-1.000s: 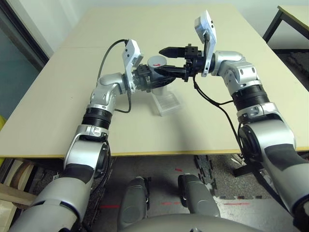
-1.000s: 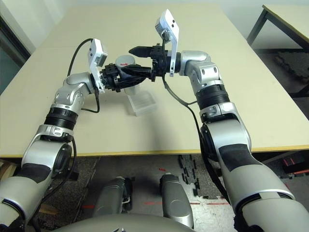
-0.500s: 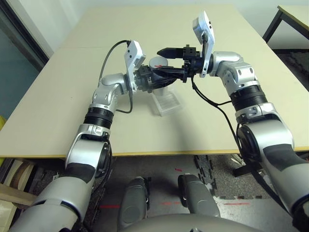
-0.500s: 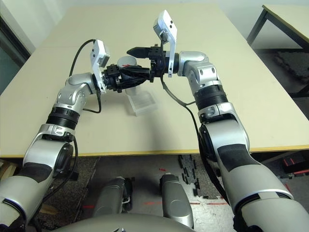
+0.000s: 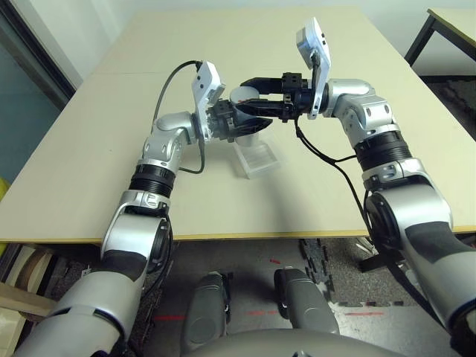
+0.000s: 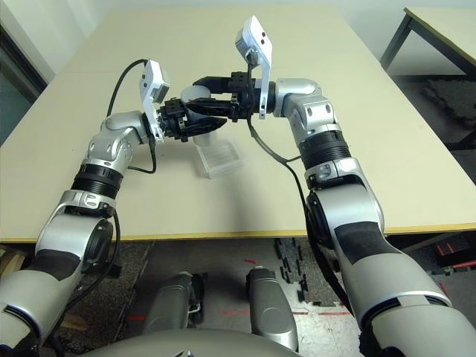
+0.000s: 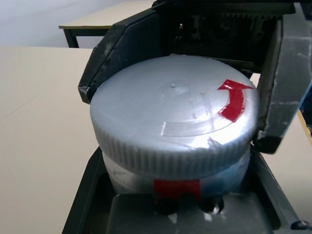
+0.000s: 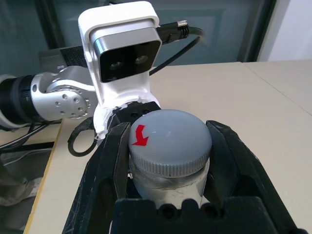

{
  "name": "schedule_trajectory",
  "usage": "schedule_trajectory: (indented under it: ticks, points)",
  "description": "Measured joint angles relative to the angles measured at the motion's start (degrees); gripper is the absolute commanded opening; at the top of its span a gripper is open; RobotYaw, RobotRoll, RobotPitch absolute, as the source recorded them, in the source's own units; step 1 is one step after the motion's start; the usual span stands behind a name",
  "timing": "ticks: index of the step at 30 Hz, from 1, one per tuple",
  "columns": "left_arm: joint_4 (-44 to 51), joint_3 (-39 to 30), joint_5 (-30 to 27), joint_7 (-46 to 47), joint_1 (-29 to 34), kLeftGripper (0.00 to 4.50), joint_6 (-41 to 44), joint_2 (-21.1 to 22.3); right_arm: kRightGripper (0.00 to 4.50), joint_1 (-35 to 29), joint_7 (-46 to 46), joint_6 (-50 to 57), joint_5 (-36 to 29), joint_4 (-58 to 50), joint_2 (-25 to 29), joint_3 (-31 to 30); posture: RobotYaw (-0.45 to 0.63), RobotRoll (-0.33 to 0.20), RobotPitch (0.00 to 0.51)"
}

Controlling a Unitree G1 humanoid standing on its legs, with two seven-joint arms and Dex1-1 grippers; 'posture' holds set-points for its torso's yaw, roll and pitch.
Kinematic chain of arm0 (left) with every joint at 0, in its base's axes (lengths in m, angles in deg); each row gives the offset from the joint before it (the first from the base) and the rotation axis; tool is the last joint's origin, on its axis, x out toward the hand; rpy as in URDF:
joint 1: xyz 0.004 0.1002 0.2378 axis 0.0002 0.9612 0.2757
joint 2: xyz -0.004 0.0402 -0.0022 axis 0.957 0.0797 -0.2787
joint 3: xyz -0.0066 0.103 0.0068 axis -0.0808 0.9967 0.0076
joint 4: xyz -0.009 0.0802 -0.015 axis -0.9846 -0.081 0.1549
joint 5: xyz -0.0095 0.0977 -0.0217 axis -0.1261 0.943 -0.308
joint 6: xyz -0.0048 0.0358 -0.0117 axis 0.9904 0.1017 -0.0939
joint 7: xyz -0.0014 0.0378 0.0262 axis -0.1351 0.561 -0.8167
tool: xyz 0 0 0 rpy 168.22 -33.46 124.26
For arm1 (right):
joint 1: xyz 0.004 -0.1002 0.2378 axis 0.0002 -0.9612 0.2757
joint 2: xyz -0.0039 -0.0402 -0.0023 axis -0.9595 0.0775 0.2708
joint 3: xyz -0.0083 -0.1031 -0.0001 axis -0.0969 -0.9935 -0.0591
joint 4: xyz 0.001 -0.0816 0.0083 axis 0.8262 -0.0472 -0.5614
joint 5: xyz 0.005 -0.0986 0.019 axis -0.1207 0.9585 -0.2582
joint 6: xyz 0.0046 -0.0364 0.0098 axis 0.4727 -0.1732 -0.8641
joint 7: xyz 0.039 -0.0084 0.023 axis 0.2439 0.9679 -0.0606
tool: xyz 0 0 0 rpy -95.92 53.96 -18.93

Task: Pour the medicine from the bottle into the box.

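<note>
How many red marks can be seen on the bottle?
2: a red arrow on the cap, and a red strip on the bottle below it. Others may be hidden.

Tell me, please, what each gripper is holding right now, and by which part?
The left gripper clamps the small whitish-grey plastic bottle by its body; the right gripper pinches its round grey ribbed cap at the sides.

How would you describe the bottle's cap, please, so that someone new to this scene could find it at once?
Start at the beige table and find where the two grippers meet above the clear box. There the left gripper holds the whitish bottle, and the right gripper is shut on its top. That top is the cap: round, grey, ribbed at the edge, with a curved red arrow.
</note>
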Motion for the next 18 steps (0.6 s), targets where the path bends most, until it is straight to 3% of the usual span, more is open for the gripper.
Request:
schedule_trajectory:
  ticks: [9, 16, 18]
  points:
    - [0.8, 1.5, -0.1, -3.3, 0.0, 2.67, -0.6, -1.4, 2.57, -0.1, 9.9, -3.5, -1.5, 3.9, 1.2, 1.6, -0.23, 0.000, 0.080]
    - [1.3, 1.5, -0.3, -4.0, 0.0, 2.67, -0.7, -1.7, 2.57, 0.5, 11.3, -5.8, -4.9, 6.3, 2.1, -0.2, -0.22, 0.000, 0.084]
    - [1.3, 1.5, -0.4, -4.0, 0.0, 2.67, -0.5, -1.6, 3.30, 1.4, 12.0, -6.8, -4.9, 8.5, 1.6, 0.0, -0.22, 0.000, 0.084]
